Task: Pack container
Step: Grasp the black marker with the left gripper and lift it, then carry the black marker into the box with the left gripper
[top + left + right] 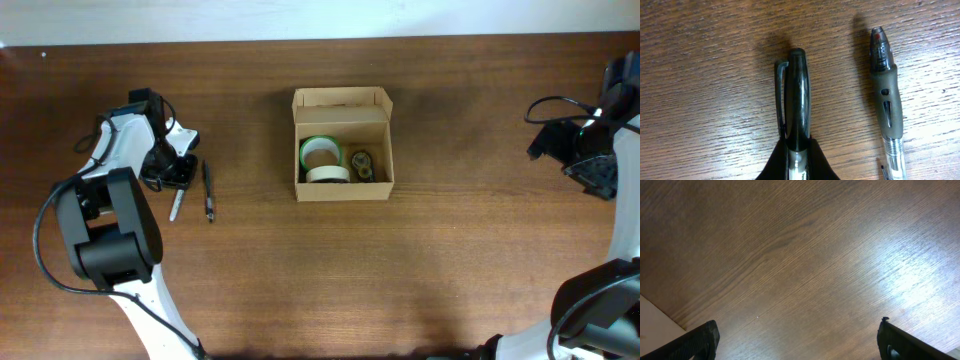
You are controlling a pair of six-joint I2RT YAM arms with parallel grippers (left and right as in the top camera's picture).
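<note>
My left gripper (798,159) clamps the black-capped pen (797,95) beside a second pen (886,100); my right gripper (797,336) hangs wide open, holding nothing.

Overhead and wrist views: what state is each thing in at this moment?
box: open, flap folded back, tape rolls inside
left claw: shut on the marker
right claw: open, holding nothing
marker: capped, gripped by its body
pen: lying loose beside the marker
</note>
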